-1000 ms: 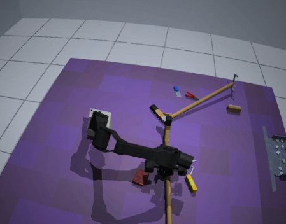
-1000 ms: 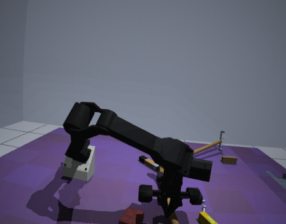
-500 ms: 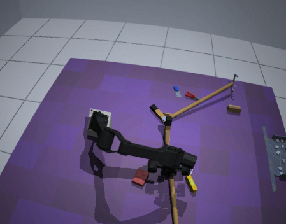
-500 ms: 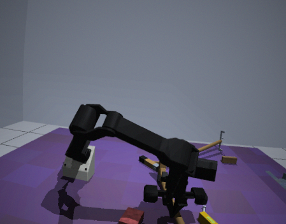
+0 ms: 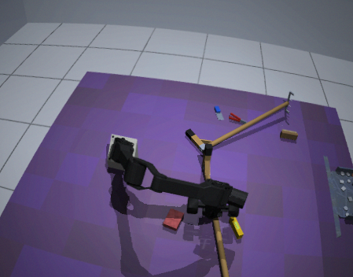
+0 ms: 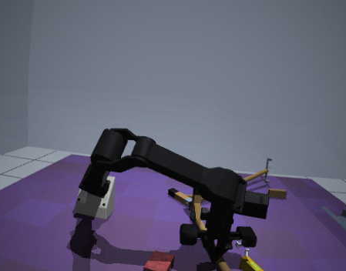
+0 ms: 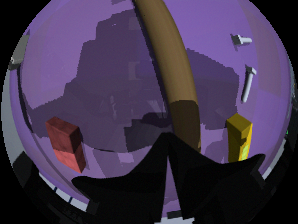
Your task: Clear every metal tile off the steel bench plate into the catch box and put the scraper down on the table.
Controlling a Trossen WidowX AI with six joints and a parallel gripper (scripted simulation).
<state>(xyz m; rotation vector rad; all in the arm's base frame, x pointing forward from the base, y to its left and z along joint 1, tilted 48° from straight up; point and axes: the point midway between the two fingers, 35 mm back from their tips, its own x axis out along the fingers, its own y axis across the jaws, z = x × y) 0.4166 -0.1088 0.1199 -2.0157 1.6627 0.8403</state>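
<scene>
My gripper is low over the purple mat and shut on nothing, its tips just left of the wooden handle of the long scraper. The handle runs from its black-tipped head under my wrist toward the front edge. The steel bench plate lies far to the right at the mat's edge, with several small metal tiles on it. The catch box is cut off by the frame edge.
A second long stick with a hook end lies toward the back right. A red block and a yellow block flank my gripper. A brown block, a blue tool and a red tool lie farther back.
</scene>
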